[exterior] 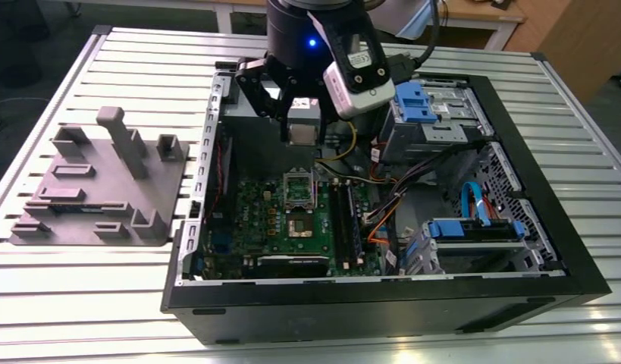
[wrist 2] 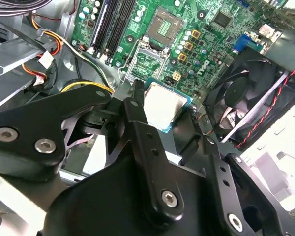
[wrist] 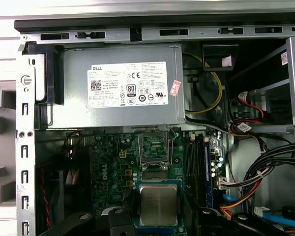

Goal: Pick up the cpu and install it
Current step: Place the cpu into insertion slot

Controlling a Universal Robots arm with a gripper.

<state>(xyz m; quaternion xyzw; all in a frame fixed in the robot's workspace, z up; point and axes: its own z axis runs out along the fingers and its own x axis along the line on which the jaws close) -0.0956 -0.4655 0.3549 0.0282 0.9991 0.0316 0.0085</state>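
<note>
1. The arm's single gripper (wrist 2: 167,110) is clamped on the one cpu (wrist: 158,205). Its two black fingers (wrist 2: 140,118) press opposite edges of the silvery chip, whose metal top shows in both wrist views.
2. In the exterior view the cpu (exterior: 303,133) hangs in the air over the far end of the motherboard. It is clear of the board and not seated.
3. At the exterior view's left, one grey moulded fixture (exterior: 98,189) with several upright blocks sits on the slatted metal table (exterior: 88,303), just beside the case.
4. Next comes one black computer case (exterior: 391,299), lying on its side with the panel off.
5. One green motherboard (exterior: 259,220) takes up the case's left portion.
6. The board's one socket (wrist 2: 164,19) stands uncovered. Its metal retaining frame (wrist 2: 150,64) is swung back and lies between the socket and the held chip.
7. One grey power supply (wrist: 73,98) bearing one white label (wrist: 127,83) sits at the board's far end.
8. One black fan (wrist 2: 250,88) stands against the case wall near the board in the second wrist view.
9. Toward the exterior view's right, a tangle of cables (exterior: 391,201) runs past two blue drive brackets, one farther back (exterior: 412,98) and one nearer (exterior: 472,227).
</note>
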